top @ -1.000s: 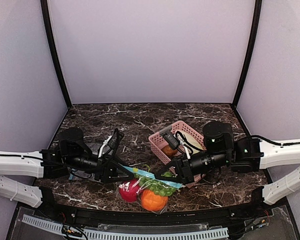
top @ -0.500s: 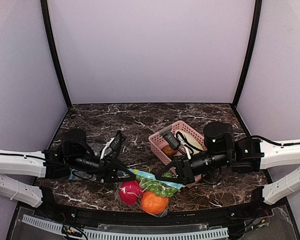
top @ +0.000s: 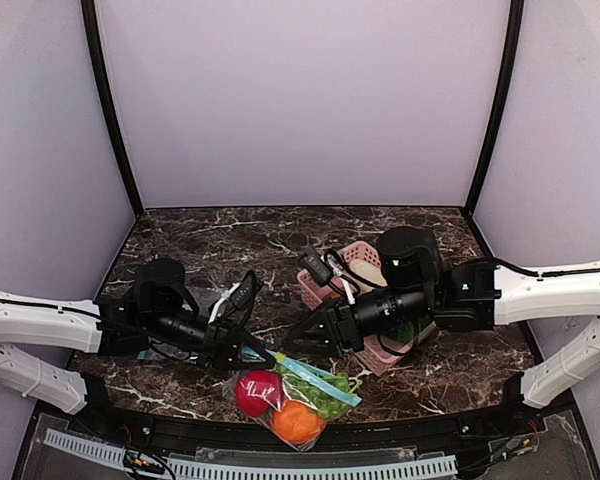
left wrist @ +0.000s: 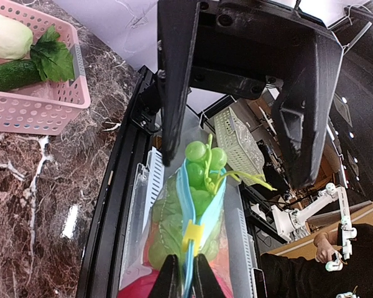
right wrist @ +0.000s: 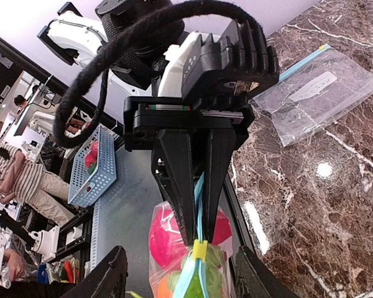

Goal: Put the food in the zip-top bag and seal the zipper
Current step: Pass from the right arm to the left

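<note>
Pinching the zipper (top: 315, 375) in your closed left fingers (left wrist: 170, 279), you have the food (top: 257, 392) already inside the bag (top: 290, 400) at the desk's (top: 200, 240) near middle. Your right fingers (left wrist: 174, 93) gape astride it, empty. Sealing looks unfinished.

Dark marble table (top: 230, 235), pink basket (left wrist: 43, 112), spare bag (right wrist: 317, 87)

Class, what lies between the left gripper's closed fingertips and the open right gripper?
The blue zipper and its yellow slider, shown in both wrist views.
</note>
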Motion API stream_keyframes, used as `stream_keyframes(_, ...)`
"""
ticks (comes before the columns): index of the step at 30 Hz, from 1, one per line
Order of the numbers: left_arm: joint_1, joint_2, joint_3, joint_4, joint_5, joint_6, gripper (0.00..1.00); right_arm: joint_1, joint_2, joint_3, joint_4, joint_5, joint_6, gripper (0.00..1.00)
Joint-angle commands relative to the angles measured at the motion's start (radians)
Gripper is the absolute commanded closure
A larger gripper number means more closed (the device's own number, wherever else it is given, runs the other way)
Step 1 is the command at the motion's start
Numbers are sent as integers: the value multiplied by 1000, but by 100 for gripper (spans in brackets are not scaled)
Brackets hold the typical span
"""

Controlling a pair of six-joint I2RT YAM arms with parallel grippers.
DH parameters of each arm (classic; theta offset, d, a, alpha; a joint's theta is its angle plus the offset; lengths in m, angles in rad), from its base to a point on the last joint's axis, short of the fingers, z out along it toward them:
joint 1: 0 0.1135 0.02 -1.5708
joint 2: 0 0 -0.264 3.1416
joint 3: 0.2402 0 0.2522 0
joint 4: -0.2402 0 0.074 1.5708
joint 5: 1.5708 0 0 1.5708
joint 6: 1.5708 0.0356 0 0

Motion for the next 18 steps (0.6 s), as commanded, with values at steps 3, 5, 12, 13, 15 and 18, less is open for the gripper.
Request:
stream_keyframes(3, -2, 4, 48, 7, 44, 25, 99, -8, 79, 65, 34, -106, -39, 50)
stream_keyframes(5, -3, 5, 49, 8, 45, 27, 99, -9, 95, 69, 37, -116, -35, 54)
stream_keyframes(12, -2, 8, 48, 14, 45, 28, 99, -9, 119, 55, 52, -150, -22, 60)
stream_keyframes(13, -1, 8, 47, 15, 45, 28, 99, -9, 123, 53, 54, -156, -22, 60)
stream_keyframes(15, -2, 7, 45, 20, 45, 28, 99, -8, 127, 49, 58, -166, -20, 62)
stream_keyframes(18, -1, 5, 39, 30, 44, 23, 99, -7, 132, 39, 57, -169, -19, 64)
